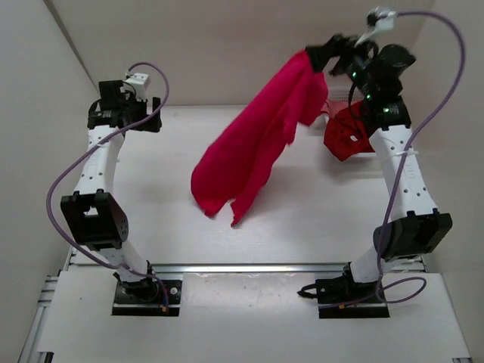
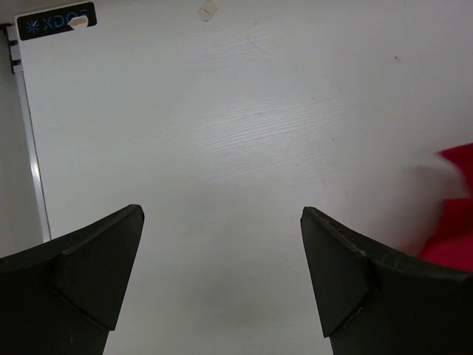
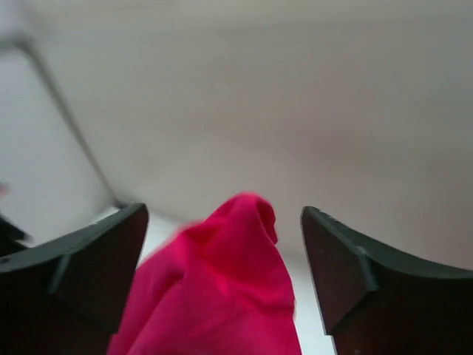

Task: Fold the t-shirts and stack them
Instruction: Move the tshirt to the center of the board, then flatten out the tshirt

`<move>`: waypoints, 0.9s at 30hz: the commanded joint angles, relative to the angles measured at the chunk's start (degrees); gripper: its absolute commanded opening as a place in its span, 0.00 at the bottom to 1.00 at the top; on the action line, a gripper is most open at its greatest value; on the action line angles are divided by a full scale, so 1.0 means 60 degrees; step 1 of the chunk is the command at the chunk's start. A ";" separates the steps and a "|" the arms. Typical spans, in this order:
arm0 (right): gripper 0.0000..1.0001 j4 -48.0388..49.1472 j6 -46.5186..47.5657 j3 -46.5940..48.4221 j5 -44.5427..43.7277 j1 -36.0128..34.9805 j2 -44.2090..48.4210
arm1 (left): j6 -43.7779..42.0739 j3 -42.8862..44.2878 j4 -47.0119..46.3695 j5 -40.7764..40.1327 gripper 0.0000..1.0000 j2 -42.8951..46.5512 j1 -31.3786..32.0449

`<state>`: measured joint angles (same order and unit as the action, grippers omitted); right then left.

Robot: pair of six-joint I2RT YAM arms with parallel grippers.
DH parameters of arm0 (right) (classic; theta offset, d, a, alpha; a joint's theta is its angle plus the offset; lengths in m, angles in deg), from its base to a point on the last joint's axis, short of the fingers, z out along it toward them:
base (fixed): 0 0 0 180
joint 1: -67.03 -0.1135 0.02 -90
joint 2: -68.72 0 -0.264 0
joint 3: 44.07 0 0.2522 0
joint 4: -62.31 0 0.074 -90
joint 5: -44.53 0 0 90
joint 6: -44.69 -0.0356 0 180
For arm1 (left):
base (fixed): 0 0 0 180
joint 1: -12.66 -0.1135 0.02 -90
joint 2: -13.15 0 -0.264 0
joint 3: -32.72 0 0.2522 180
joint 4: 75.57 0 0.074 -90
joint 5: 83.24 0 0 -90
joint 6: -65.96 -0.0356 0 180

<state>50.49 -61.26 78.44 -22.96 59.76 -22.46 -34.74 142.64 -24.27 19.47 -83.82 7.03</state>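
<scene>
Right wrist shows right tool (image 3: 222, 214) spread wide, bright t-shirt (image 3: 214, 296) between its jaws.

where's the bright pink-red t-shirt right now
In the top view the bright pinkish-red t-shirt is airborne right of centre, top at the right gripper, tail trailing down-left over the table; a darker red t-shirt sits crumpled right of it.

We see bright, even, diffuse light from overhead on the white table (image 1: 318, 219), with shadows faint and soft-edged, the plainest along its far right edge. The left wrist view is crisp enough to show the table's grain, while in the right wrist view the bright red t-shirt (image 3: 222, 288) and everything behind it are smeared and out of focus.
</scene>
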 commanded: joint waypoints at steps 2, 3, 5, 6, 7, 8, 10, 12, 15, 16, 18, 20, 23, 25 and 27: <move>0.94 -0.2913 0.2082 -0.3190 -0.2205 -0.0472 0.0604 | -0.1391 -0.0541 0.1183 -0.0623 0.99 0.0576 0.1488; 0.99 -0.3118 0.2144 -0.3604 -0.2647 -0.0691 0.0722 | -0.1599 -0.0688 0.1779 -0.0871 0.99 0.0517 0.1625; 1.00 -0.3310 0.1621 -0.4499 -0.2419 -0.0664 0.1001 | -0.1893 -0.1288 0.2486 -0.0889 0.99 0.0444 0.2240; 0.99 -0.3282 0.1501 -0.4835 -0.2359 -0.0548 0.1031 | -0.1981 -0.1493 0.2924 -0.0482 0.98 0.0386 0.2242; 0.99 -0.3484 0.1413 -0.4926 -0.2562 -0.0619 0.0973 | -0.1952 -0.1858 0.3262 -0.0057 0.99 0.0342 0.2285; 0.99 -0.3602 0.1586 -0.4912 -0.2738 -0.0707 0.0798 | -0.1923 -0.2181 0.3424 0.0194 0.98 0.0269 0.2228; 0.99 -0.4070 0.1734 -0.4927 -0.3076 -0.0985 0.0404 | -0.1865 -0.2577 0.4140 0.0576 0.98 -0.0009 0.2300; 0.99 -0.4363 0.1458 -0.4927 -0.2960 -0.1001 0.0066 | -0.2359 -0.2871 0.4362 0.0431 0.93 0.0004 0.2795; 0.99 -0.4715 0.1031 -0.5482 -0.3162 -0.0971 0.0035 | -0.3982 -0.3615 0.4161 -0.0709 0.87 0.1009 0.4810; 0.97 -0.5094 0.1147 -0.5672 -0.3382 -0.1000 0.0035 | -0.4206 -0.3924 0.3375 -0.1263 0.89 0.1870 0.5313; 0.91 -0.5331 0.1367 -0.5965 -0.3748 -0.1103 0.0093 | -0.5024 -0.5138 0.1878 -0.1853 0.97 0.3102 0.7155; 0.83 -0.5289 0.1178 -0.6579 -0.3735 -0.1030 0.0253 | -0.5320 -0.5144 0.1302 -0.1841 0.99 0.3243 0.7950; 0.78 -0.5084 0.0959 -0.7399 -0.3938 -0.0912 0.0532 | -0.5583 -0.4733 0.1739 -0.1518 0.98 0.2117 0.8450; 0.81 -0.4966 0.1089 -0.7782 -0.4669 -0.0927 0.0562 | -0.6022 -0.5067 0.1829 -0.1926 0.97 0.1648 0.8963; 0.82 -0.4835 0.1091 -0.7871 -0.5067 -0.0971 0.0329 | -0.6475 -0.5651 0.1364 -0.2669 0.98 0.1425 0.9314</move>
<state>19.56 -54.44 31.17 -47.64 54.04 -21.74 -67.33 113.07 -14.67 9.29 -72.08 60.19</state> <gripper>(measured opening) 0.816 0.974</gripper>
